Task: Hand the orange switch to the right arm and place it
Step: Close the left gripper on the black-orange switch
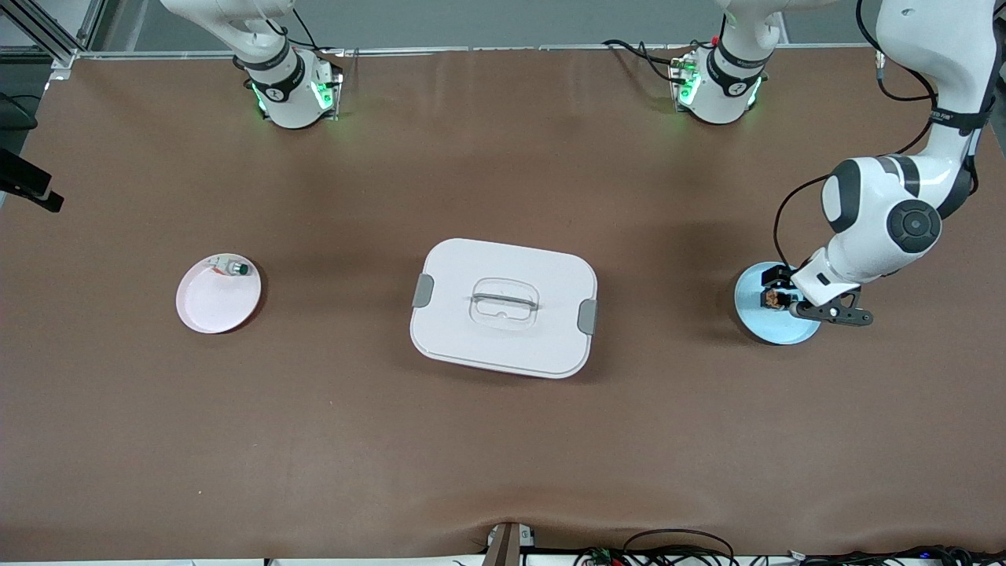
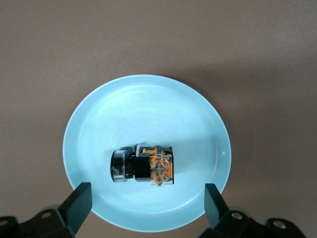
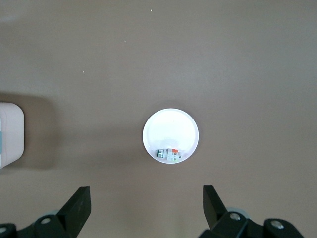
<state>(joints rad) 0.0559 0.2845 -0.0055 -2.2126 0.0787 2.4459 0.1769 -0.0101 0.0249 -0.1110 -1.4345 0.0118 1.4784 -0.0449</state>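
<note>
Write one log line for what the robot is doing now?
stage: before pickup | left gripper: open, over orange switch on blue plate | right gripper: open, above white plate

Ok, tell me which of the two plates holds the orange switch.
The pale blue plate at the left arm's end, under the open left tool, holds the orange switch; the white plate doesn't.

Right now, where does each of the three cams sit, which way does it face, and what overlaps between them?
Front: high across the brown table, facing both arm bases; shows the left arm and left hand over the round light-blue plate.
Left wrist: on the left arm, looking straight down at that plate and the small black-and-orange switch; open left hand.
Right wrist: high up, looking down at the round white-pink plate; open right hand.
Shared: both plates also appear in front view.
</note>
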